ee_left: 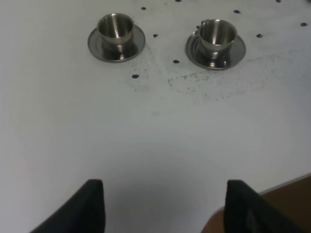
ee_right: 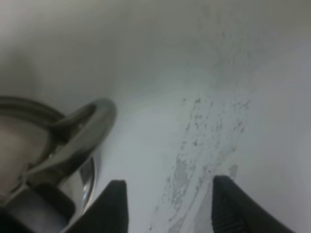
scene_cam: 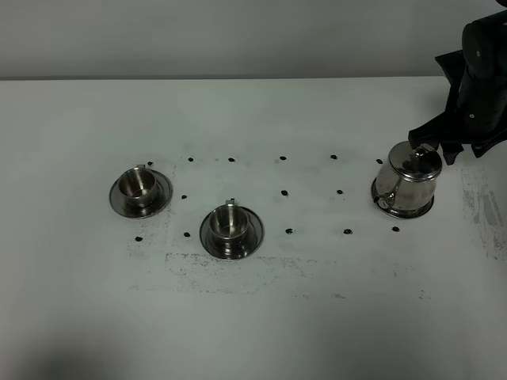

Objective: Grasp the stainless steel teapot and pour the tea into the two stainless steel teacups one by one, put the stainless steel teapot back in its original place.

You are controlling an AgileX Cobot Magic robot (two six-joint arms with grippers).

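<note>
The stainless steel teapot (scene_cam: 407, 184) stands upright at the right of the table, lid shut. In the right wrist view its loop handle (ee_right: 80, 133) shows close up. My right gripper (scene_cam: 434, 144) hangs just behind and above the teapot. It is open (ee_right: 167, 208), and the handle lies beside its fingers, not between them. Two stainless steel teacups on saucers stand at the left (scene_cam: 140, 188) and centre-left (scene_cam: 230, 227). They also show in the left wrist view, one (ee_left: 115, 30) beside the other (ee_left: 216, 37). No tea shows in them. My left gripper (ee_left: 165, 208) is open and empty, well short of the cups.
Small black dots mark a grid on the white table (scene_cam: 285, 192). Scuffed grey patches lie in front of the cups (scene_cam: 238, 265) and at the right edge (scene_cam: 483, 206). The table's near edge, with brown floor beyond it, shows in the left wrist view (ee_left: 286, 194).
</note>
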